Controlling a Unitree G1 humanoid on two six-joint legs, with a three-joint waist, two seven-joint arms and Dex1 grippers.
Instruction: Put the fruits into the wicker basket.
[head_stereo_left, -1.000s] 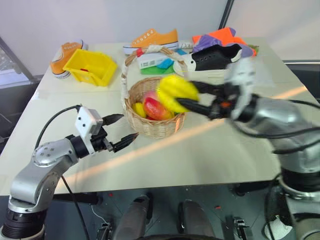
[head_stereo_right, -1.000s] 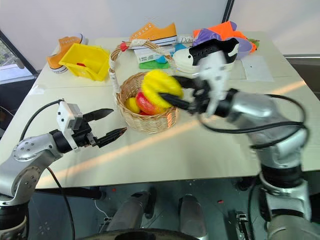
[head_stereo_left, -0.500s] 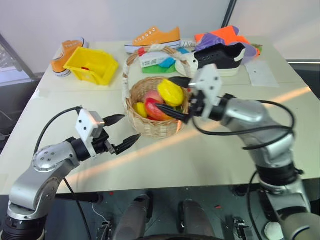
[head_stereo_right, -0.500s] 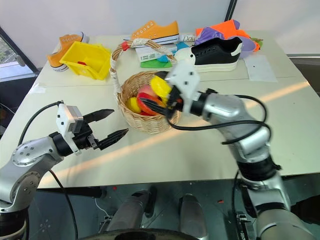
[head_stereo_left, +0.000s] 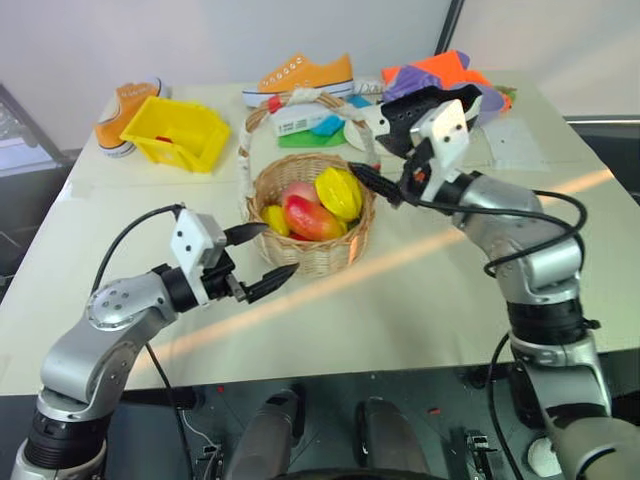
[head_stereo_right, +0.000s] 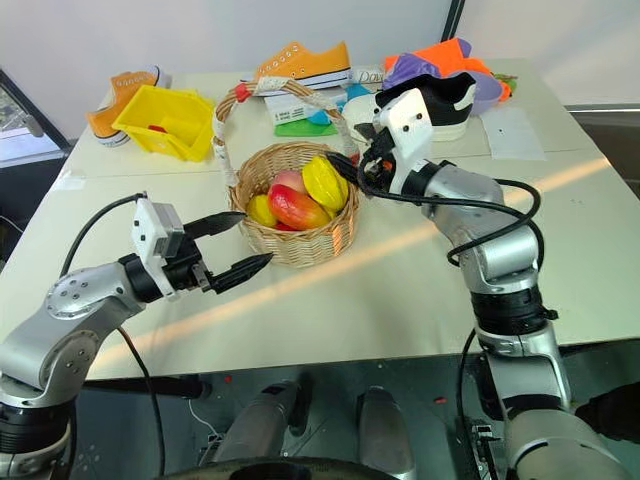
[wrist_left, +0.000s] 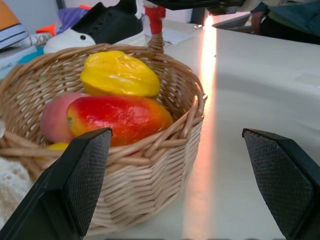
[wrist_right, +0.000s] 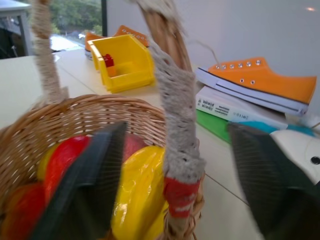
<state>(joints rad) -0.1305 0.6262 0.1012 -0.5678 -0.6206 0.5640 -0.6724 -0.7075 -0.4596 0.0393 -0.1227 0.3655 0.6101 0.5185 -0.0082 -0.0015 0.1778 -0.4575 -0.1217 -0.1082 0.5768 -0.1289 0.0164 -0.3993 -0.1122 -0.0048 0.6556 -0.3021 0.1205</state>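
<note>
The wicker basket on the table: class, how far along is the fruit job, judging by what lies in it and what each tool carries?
Done: the wicker basket holds the yellow ribbed fruit, the mango and other fruits beside them. In hand: nothing; the right tool is closing on the basket's handle, and the left tool is open and empty. Left: no loose fruit visible on the table.

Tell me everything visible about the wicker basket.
The wicker basket is round, light-tan woven cane, standing upright on the white table. A tall arched handle, wrapped in white with red ties near one base and near its top, rises over it. Inside lie a red-yellow mango, a ribbed yellow fruit and other small fruits.
</note>
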